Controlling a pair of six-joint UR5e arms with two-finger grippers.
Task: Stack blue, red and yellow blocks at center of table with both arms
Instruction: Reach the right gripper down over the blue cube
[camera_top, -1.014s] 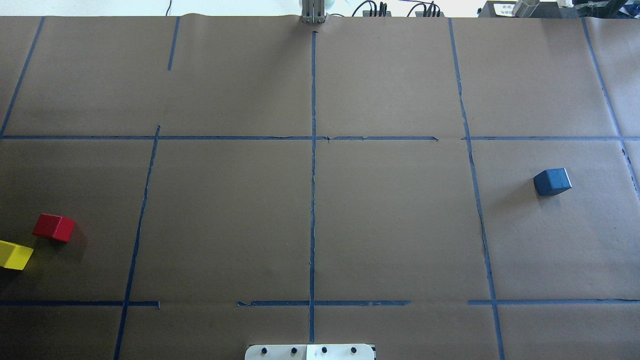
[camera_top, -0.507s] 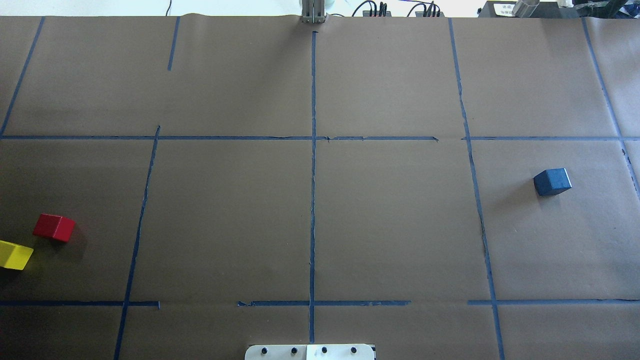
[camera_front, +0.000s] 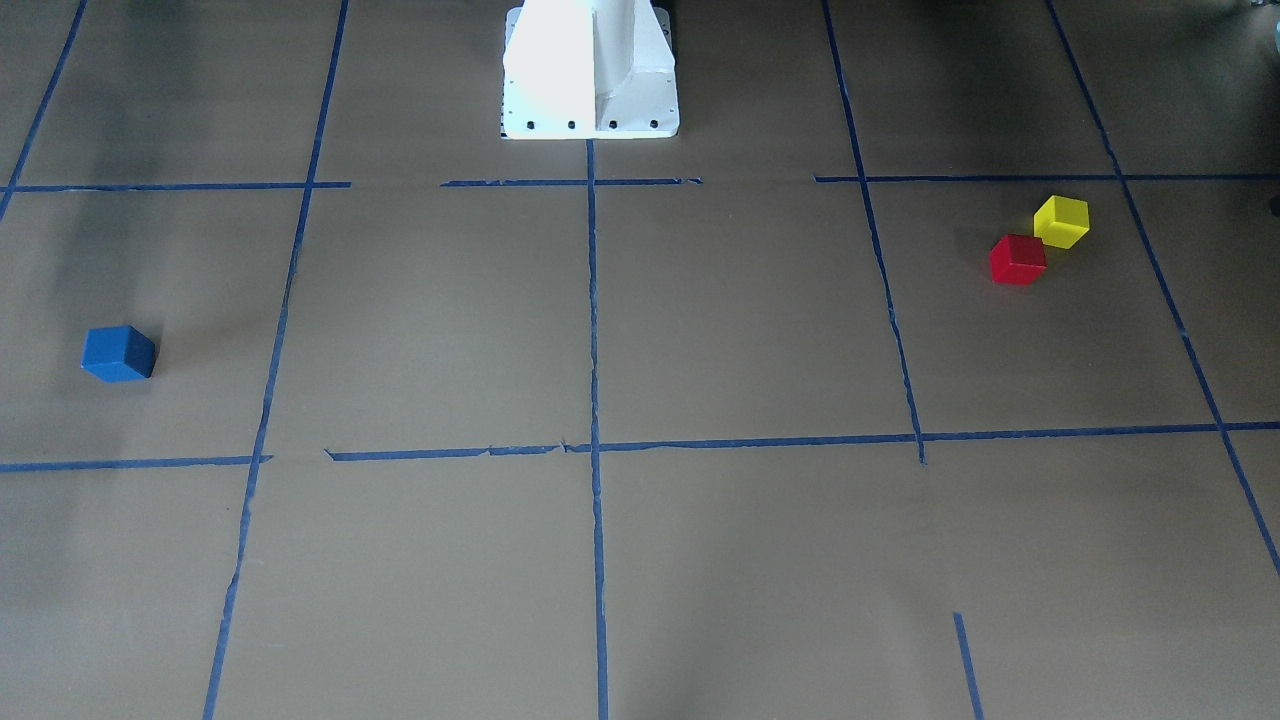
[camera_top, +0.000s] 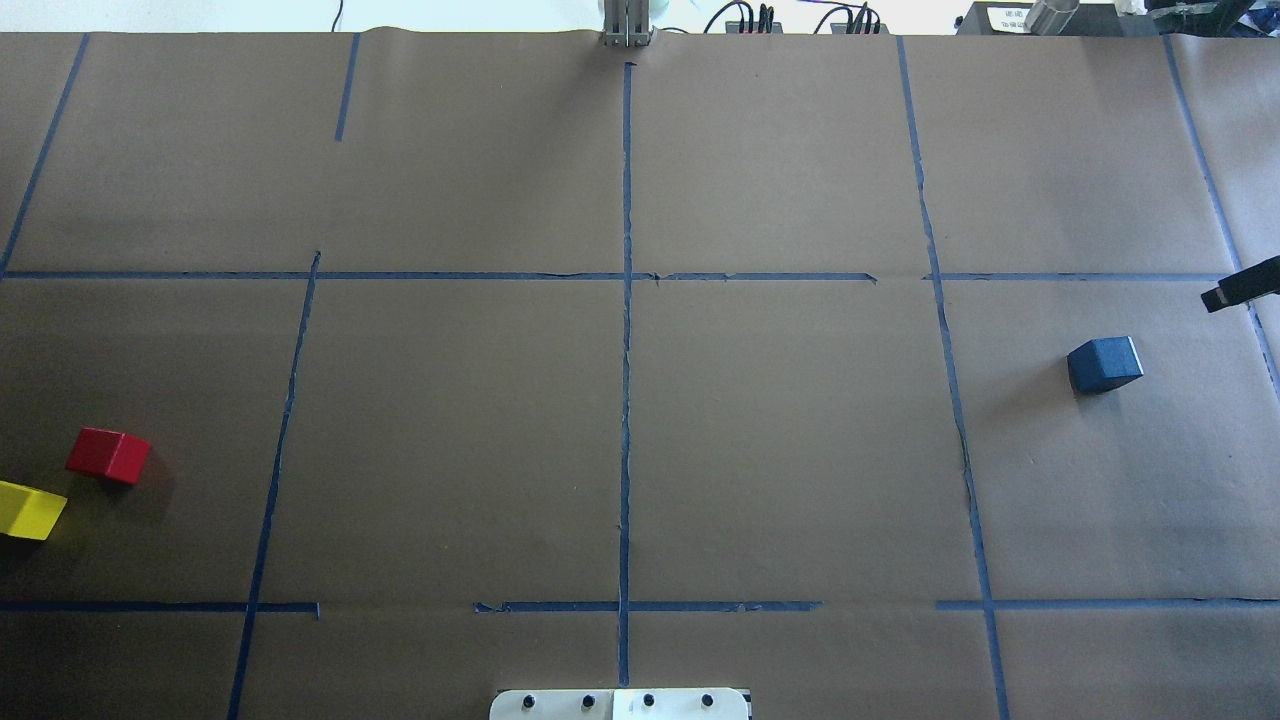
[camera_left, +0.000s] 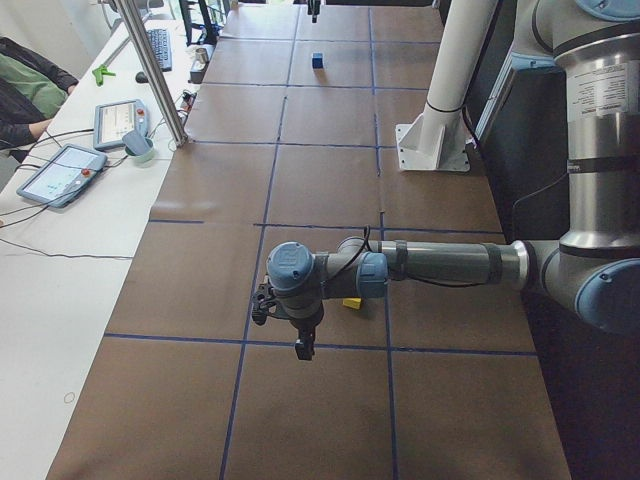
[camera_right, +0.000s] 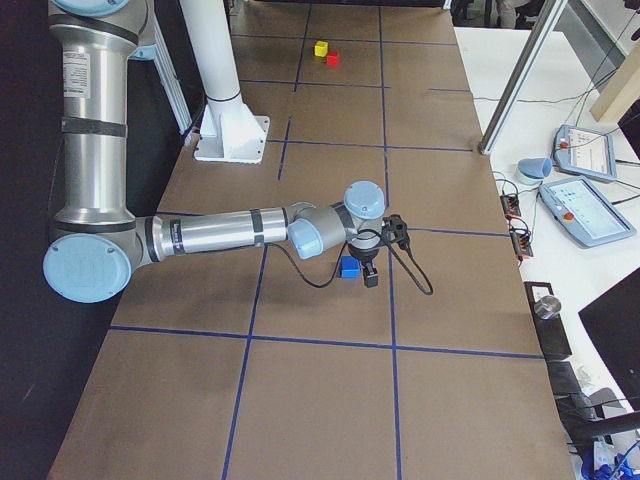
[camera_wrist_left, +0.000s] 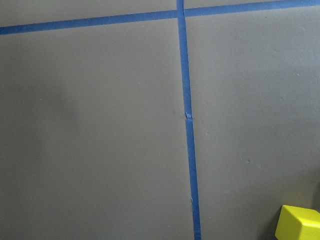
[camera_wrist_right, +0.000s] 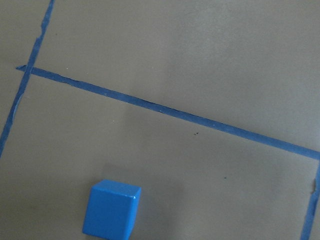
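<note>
The blue block (camera_top: 1105, 364) lies on the table's right side, also in the right wrist view (camera_wrist_right: 111, 209). The red block (camera_top: 108, 455) and yellow block (camera_top: 30, 510) lie close together at the far left edge. My right gripper (camera_right: 370, 277) hangs just beyond the blue block (camera_right: 349, 267). Only a dark tip of it (camera_top: 1240, 285) shows overhead, so I cannot tell if it is open. My left gripper (camera_left: 300, 340) hangs near the yellow block (camera_left: 352, 302), which shows at the corner of the left wrist view (camera_wrist_left: 299, 223). I cannot tell its state.
The robot's white base (camera_front: 590, 70) stands at the table's near middle edge. Blue tape lines (camera_top: 626, 400) divide the brown paper into squares. A side table with tablets (camera_left: 60, 172) and a metal post (camera_left: 150, 70) runs along the far edge.
A dark tip of my right gripper has come into the overhead view at the right edge, above the blue block. The three blocks have not moved.
</note>
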